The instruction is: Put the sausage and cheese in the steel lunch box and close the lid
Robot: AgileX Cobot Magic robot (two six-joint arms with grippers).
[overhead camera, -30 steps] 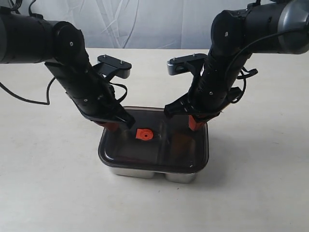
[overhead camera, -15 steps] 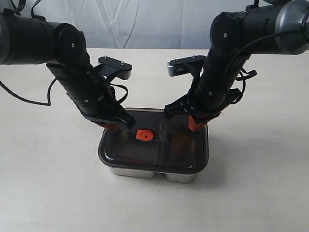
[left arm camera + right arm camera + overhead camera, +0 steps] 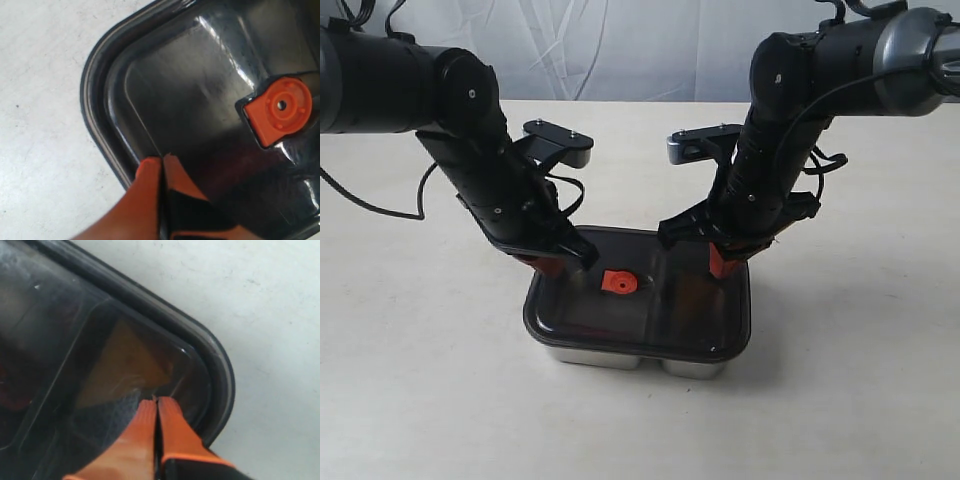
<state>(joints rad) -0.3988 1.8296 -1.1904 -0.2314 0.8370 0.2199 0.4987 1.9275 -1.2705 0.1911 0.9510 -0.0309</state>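
Closing step: we see left pincer (image 3: pixel 162 159) and right pincer (image 3: pixel 156 401) pressed together on the lid (image 3: pixel 638 300) — next we'd press it fully seated.

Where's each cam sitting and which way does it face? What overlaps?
Exterior: off the arms, above the table, looking down at the lid on the steel lunch box; shows both arms, left gripper, right gripper.
Left wrist: on the left arm, looking along shut orange fingers at a lid corner and the valve tab.
Right wrist: on the right arm, looking along shut fingers at another lid corner, cheese dim beneath.
Shared: lid in all three; valve tab in exterior and left wrist.
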